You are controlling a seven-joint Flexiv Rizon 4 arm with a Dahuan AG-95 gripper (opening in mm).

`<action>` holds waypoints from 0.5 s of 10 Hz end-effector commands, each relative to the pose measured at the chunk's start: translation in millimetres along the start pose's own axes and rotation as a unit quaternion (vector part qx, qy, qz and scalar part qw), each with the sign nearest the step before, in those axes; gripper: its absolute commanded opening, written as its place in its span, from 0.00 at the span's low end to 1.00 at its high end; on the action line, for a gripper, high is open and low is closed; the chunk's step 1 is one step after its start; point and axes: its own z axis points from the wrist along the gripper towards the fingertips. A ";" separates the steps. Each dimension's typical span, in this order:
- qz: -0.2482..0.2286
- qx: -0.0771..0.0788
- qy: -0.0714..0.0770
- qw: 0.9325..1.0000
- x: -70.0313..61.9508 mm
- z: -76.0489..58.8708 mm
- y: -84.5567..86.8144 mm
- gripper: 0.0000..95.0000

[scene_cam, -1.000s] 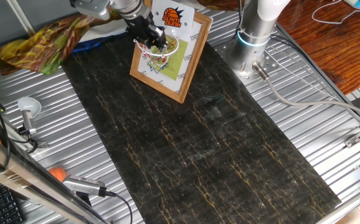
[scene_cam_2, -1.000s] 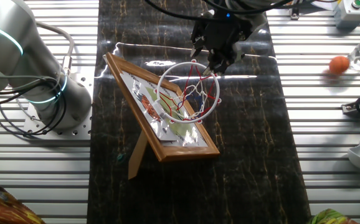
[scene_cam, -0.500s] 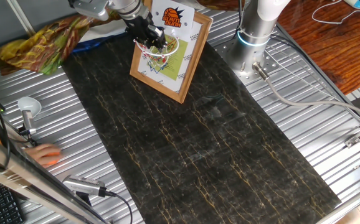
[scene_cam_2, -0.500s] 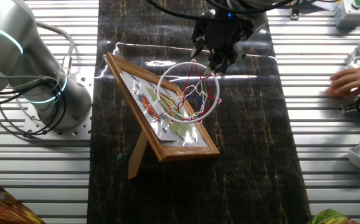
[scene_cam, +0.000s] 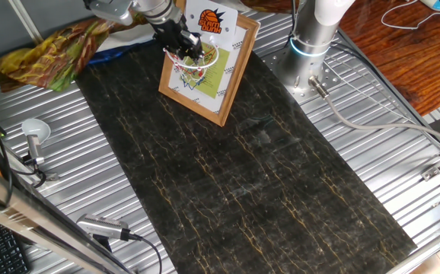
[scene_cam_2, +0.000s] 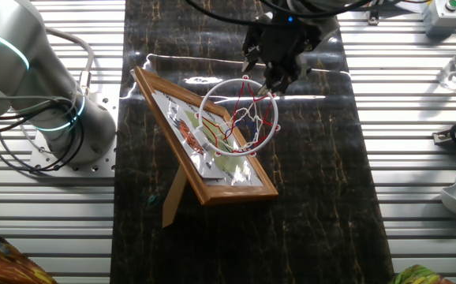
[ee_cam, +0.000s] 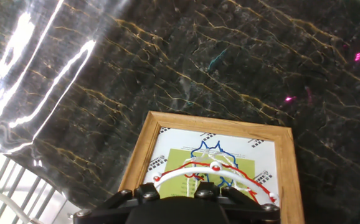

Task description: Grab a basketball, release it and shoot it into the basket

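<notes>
The gripper (scene_cam_2: 269, 77) hangs just above the far rim of the basket (scene_cam_2: 238, 115), its black fingers pointing down at the hoop. The jaws are apart, with nothing between them. The basketball shows in no view. The basket stands out from its wood-framed backboard (scene_cam: 207, 65), which leans tilted on the dark marbled mat (scene_cam: 235, 175) near the arm's base (scene_cam: 310, 53)

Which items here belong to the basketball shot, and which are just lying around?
Job: gripper above the basket; backboard. No basketball in view.
Lying about: ladle, crumpled wrapper, cables.
</notes>
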 end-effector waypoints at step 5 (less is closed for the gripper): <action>0.125 0.055 -0.112 0.984 -132.0 -62.0 122.9 0.00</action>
